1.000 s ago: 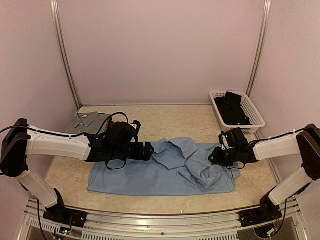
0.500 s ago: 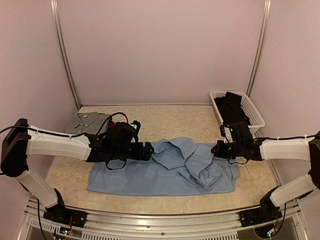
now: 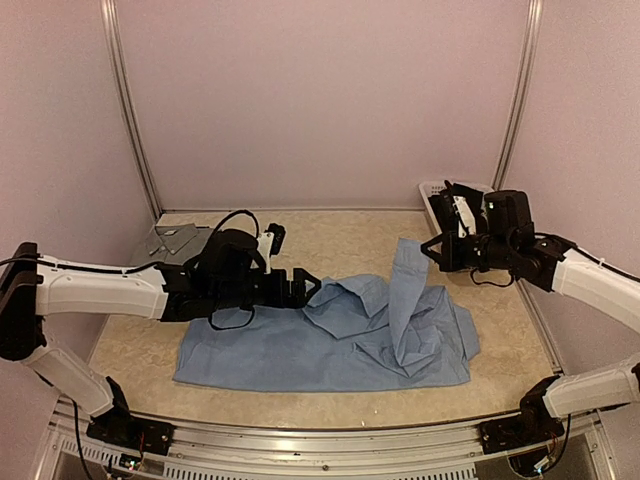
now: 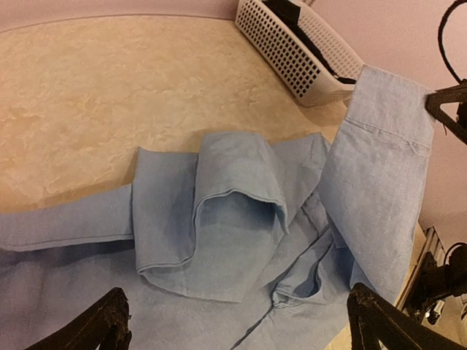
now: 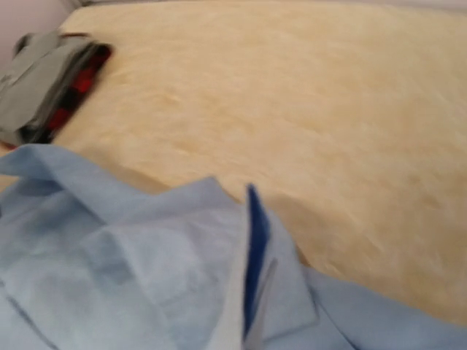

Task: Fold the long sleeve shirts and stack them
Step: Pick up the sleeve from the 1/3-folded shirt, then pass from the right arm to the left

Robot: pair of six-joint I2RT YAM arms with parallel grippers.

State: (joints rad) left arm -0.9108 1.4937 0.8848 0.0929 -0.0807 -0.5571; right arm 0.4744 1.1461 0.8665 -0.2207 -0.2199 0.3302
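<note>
Light blue shirt point(image 3: 300, 355): lying rumpled along the bench's near edge; being judged soft, light, limp and prone to sagging
Sleeve point(image 3: 405, 290): being held aloft at the cuff by the right gripper point(image 3: 432, 250), clamped on it
Left gripper point(image 3: 308, 287): being held wide and empty over the shirt
Best hold: cuffs and shoulder seams
Folded stack point(image 3: 178, 240): far left corner
</note>
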